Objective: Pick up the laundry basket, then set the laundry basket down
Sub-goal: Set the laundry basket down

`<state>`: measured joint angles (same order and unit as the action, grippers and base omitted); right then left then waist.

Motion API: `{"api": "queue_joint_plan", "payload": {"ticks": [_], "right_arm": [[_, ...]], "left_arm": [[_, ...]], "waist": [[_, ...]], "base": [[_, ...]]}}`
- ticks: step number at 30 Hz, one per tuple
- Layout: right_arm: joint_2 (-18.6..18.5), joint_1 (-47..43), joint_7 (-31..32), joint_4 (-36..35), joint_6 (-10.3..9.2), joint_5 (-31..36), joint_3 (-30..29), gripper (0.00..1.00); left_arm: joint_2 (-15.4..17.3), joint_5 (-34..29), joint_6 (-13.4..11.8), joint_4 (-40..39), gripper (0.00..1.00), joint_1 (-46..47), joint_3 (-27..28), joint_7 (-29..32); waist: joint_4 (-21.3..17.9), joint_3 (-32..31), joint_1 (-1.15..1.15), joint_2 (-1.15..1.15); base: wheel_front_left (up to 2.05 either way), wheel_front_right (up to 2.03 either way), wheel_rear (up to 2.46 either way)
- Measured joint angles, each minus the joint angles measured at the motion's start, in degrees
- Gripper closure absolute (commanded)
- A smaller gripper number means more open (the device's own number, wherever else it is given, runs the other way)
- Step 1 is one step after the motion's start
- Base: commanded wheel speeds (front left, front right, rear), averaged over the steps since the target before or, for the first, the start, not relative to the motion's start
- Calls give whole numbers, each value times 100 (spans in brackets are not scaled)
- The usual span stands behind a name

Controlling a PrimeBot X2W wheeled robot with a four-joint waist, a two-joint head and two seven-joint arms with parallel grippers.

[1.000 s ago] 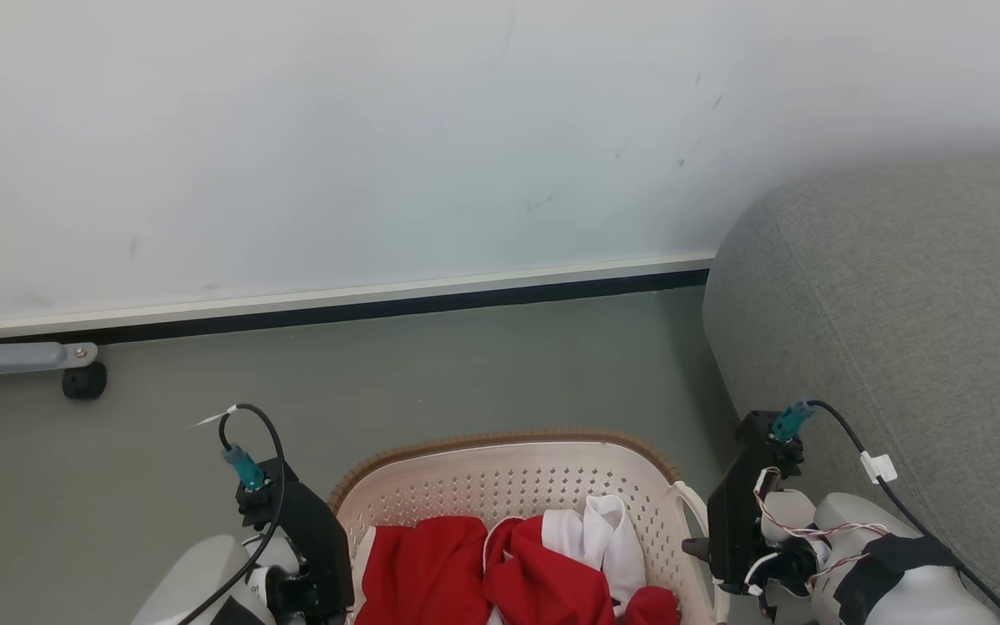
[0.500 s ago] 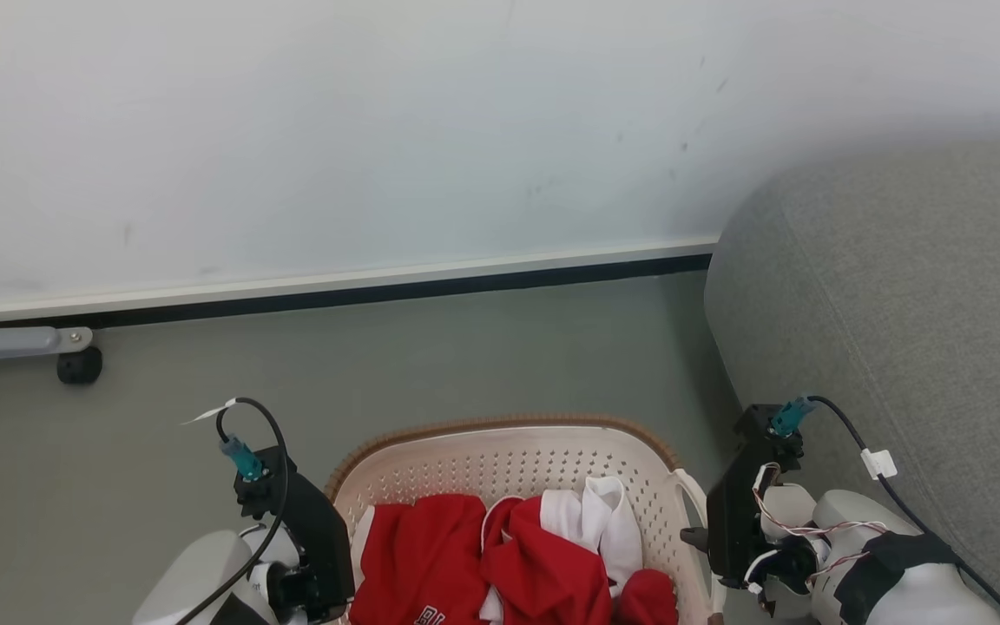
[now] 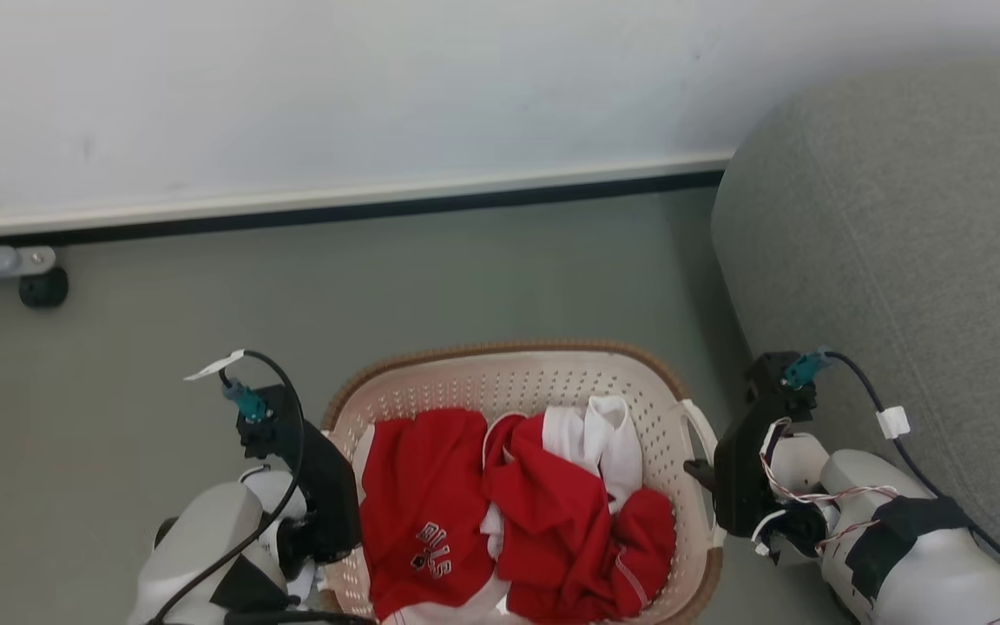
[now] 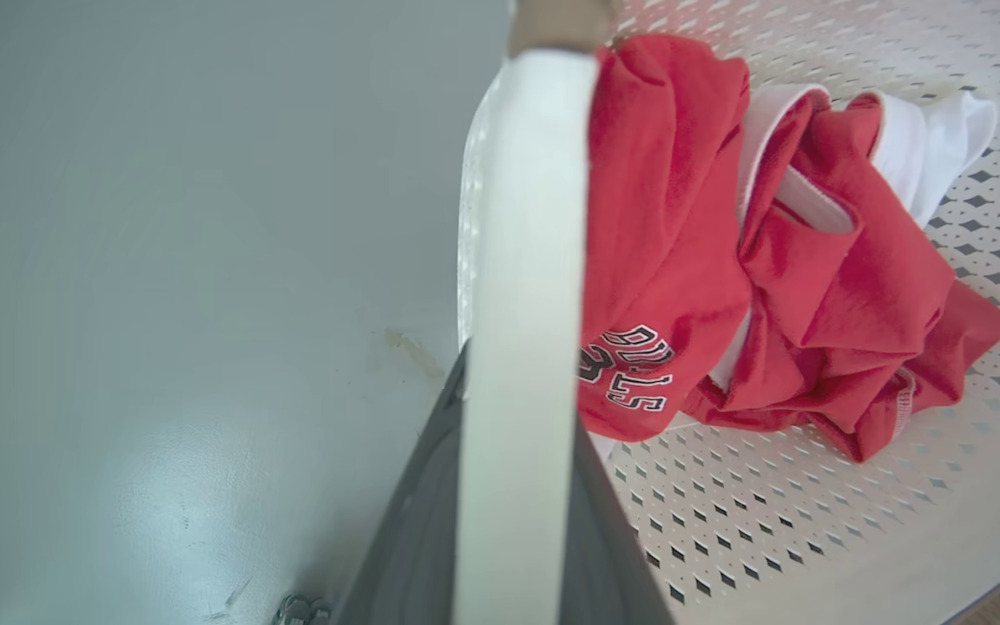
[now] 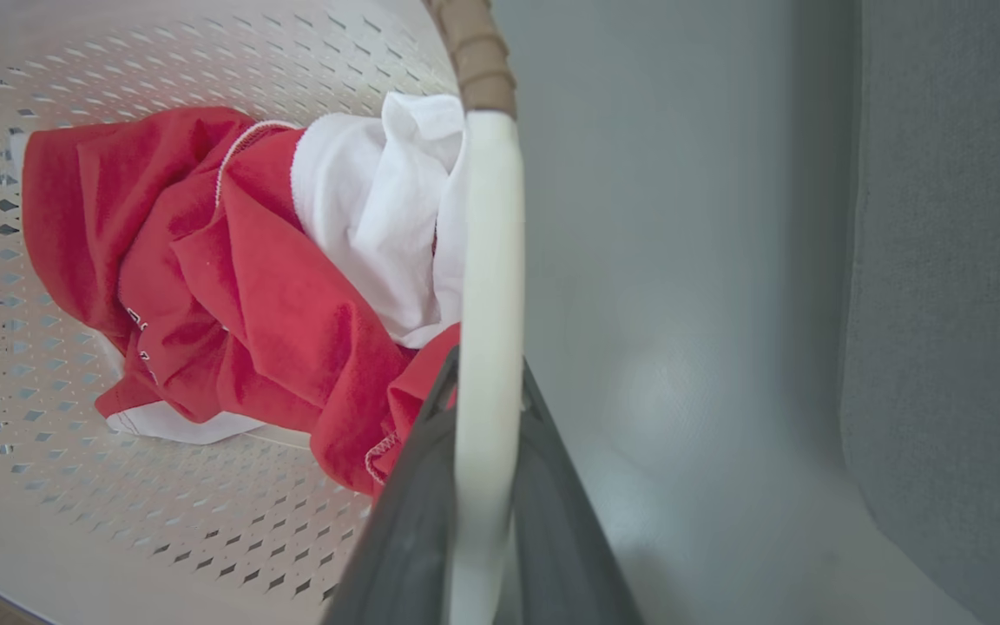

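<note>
- Item: laundry basket (image 3: 509, 382), cream perforated wall under a brown woven-look rim. It sits low over the grey floor (image 3: 465, 269), between our two arms. We cannot tell whether its base touches the floor.
- Left tool (image 4: 517, 408): dark fingers clamped on either side of the white left handle (image 4: 526, 217).
- Right tool (image 5: 487, 408): clamped likewise on the white right handle (image 5: 490, 260).
- Contents: a red jersey (image 3: 430, 503) with white lettering, a second red garment (image 3: 552, 521) bunched beside and partly over it, and a white cloth (image 3: 604, 434) against the right wall. The pile lies loose and below the rim.
- Risk, slip: we judge the handles smooth and the fingers narrow. A jerk or a loosened hold could let one handle slide out, dropping that side.
- Risk, tilt: if our arms travel unevenly, the basket tips and the loose clothes shift or spill.
- Risk, collision: the grey upholstered seat (image 3: 882, 260) stands just beside our right arm. A swing rightward could brush it or catch the arm's cable.
- Risk, set-down: opening before the base rests flat would let the basket fall.
</note>
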<state>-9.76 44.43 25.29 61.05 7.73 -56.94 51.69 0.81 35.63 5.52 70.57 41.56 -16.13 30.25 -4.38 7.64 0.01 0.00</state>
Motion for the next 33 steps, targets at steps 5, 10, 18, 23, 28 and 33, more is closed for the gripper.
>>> {"api": "queue_joint_plan", "payload": {"ticks": [5, 10, 18, 23, 28, 33], "right_arm": [[-68, 88, -281, -118, -14, 35, 41, 100], [-132, 196, -610, -178, -15, 122, 89, 100], [-198, 483, -1116, -280, -16, 287, 148, 100], [-241, 707, -1432, -310, -18, 396, 207, 100], [-258, 993, -1705, -338, -24, 521, 242, 100], [-247, 1173, -1917, -312, -51, 604, 281, 100]], "left_arm": [[20, 0, -64, -135, 100, 113, -145, -171], [24, 1, -180, -291, 100, 193, -318, -424], [53, 3, -366, -511, 100, 408, -523, -769], [79, 16, -509, -676, 100, 553, -689, -960], [103, 43, -642, -803, 100, 745, -817, -1193], [130, 46, -762, -878, 100, 892, -957, -1385]], "waist": [[-6, 389, 0, 0], [-9, 884, 0, 0], [1, 1561, 1, 1], [21, 1989, 1, 1], [49, 2419, 1, 1], [76, 2842, 2, 1]], "base": [[0, 0, 0], [0, 0, 0], [0, 0, 0], [0, 0, 0], [0, 0, 0], [0, 0, 0]]}}
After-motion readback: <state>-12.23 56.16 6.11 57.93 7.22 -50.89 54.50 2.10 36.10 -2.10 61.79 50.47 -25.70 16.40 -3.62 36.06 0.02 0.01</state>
